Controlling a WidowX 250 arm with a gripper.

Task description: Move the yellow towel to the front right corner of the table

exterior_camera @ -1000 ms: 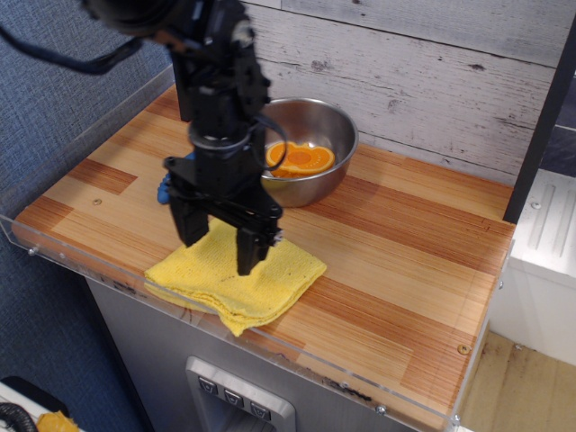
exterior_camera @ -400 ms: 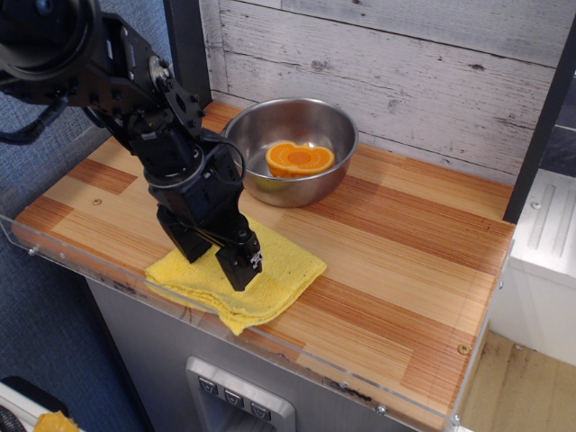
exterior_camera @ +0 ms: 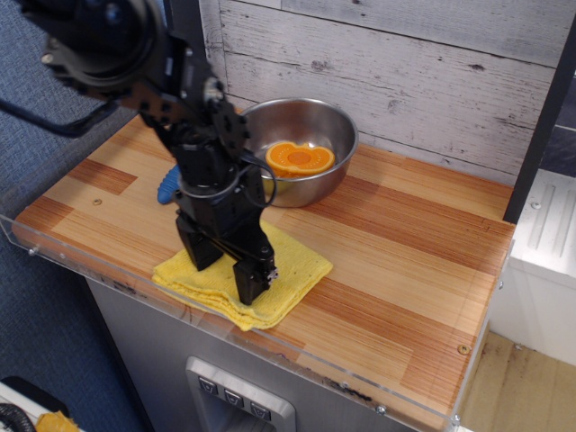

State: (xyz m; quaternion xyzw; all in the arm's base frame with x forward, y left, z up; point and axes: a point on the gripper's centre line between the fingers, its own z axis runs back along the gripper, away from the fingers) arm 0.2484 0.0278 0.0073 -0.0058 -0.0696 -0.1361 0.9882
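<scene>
The yellow towel (exterior_camera: pixel 292 266) lies folded at the front left of the wooden table (exterior_camera: pixel 405 256), close to the clear acrylic rim (exterior_camera: pixel 360 380). My black gripper (exterior_camera: pixel 227 272) points down onto the towel's middle. Its two fingers (exterior_camera: pixel 251 283) stand apart with the tips pressed on or into the cloth. The jaws look open; no fold is visibly pinched between them. The arm hides part of the towel's rear left.
A steel bowl (exterior_camera: pixel 319 184) with an orange half (exterior_camera: pixel 300 158) stands behind the towel, near the back wall. A small blue object (exterior_camera: pixel 166 190) lies left of the arm. Bare planks stretch to the right, as far as the front right corner (exterior_camera: pixel 450 360).
The arm has swung from a leftward lean to more upright, and the gripper has come down onto the towel. The towel has shifted slightly to the right and bunched a little.
</scene>
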